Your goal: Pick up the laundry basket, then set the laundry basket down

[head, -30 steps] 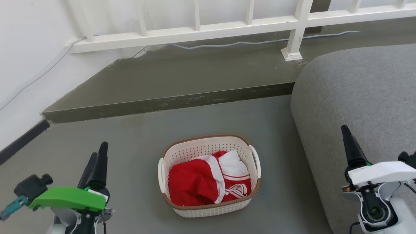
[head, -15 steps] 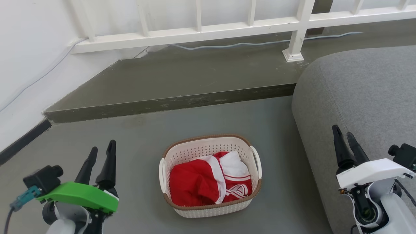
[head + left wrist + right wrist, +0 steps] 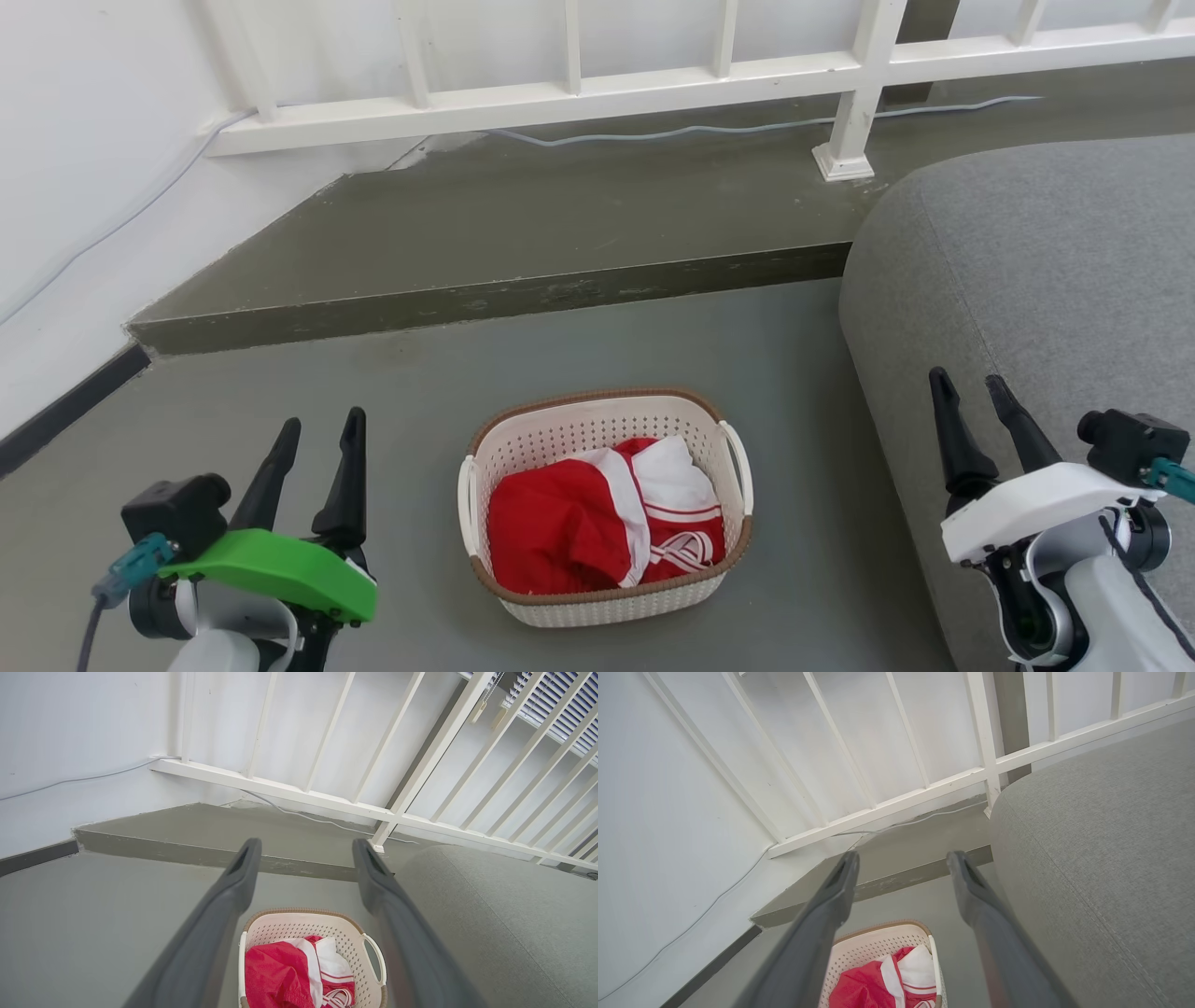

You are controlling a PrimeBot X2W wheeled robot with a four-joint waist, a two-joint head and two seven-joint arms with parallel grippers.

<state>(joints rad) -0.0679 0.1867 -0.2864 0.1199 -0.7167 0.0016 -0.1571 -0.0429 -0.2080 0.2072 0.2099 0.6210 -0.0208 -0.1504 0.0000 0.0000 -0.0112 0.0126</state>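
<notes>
**Desk:** Start at your far left. What's there?

**Me:** A white wall (image 3: 84,140) runs down my left. Near left I've got my left gripper (image 3: 323,422) with a green cover (image 3: 271,569) behind it. Its two dark fingers (image 3: 233,891) are spread apart with nothing between them. It hangs above the grey floor (image 3: 420,392), well apart from the basket.

**Desk:** And the basket?

**Me:** The laundry basket (image 3: 560,434) is in the near middle, standing upright on the floor between my two grippers and touching neither. It has a brown rim (image 3: 597,396) all round, one white handle (image 3: 463,490) on its left side and another on its right. A red and white garment (image 3: 560,527) is bunched inside, below the rim.

**Desk:** What's beyond it?

**Me:** A low step (image 3: 485,299) crosses the floor. Farther back there's a white railing (image 3: 560,93) with a pale cable (image 3: 653,131) along its foot.

**Desk:** Now the right side.

**Me:** My right gripper (image 3: 965,378) is near right and has a white cover (image 3: 1036,509). Its fingers are parted and empty too, and it's held in front of the grey sofa (image 3: 1046,261). The sofa's rounded edge sits near the basket's right side, but the two aren't touching.
</notes>
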